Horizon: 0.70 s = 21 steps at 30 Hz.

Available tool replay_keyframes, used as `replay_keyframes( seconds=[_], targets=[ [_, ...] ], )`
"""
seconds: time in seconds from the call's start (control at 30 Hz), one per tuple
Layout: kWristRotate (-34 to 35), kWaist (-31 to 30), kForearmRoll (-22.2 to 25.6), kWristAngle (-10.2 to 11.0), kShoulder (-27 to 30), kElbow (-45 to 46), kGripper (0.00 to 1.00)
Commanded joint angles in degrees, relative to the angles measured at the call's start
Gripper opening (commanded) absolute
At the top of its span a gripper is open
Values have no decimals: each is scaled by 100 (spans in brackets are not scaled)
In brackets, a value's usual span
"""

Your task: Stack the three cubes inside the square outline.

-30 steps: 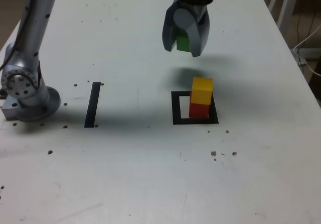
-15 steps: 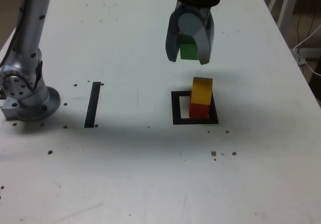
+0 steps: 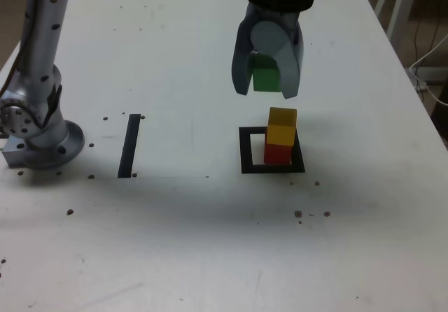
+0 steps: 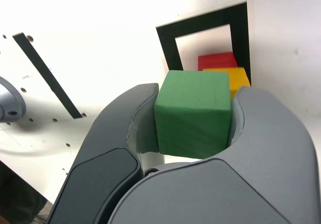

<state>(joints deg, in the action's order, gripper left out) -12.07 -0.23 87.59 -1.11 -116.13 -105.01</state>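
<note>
Gripping the green cube [image 3: 265, 76], the end effector [image 3: 267, 81] hovers above the yellow cube [image 3: 281, 126].

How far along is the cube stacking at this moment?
Done: the yellow cube sits on the red cube inside the square outline. In hand: the gripper is shut on the green cube, held in the air above the stack and a little toward the exterior view's left. Left: lower it onto the yellow cube and release.

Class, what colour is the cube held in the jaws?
Green cube; the wrist view shows it best.
</note>
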Motion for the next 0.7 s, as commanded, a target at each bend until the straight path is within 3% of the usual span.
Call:
replay_keyframes(
  seconds=[0.0,0.67],
  targets=[
    [54,-65,44,-39,11,-31,26],
    [326,-347,2,-244,-307,-134,26]
  ],
)
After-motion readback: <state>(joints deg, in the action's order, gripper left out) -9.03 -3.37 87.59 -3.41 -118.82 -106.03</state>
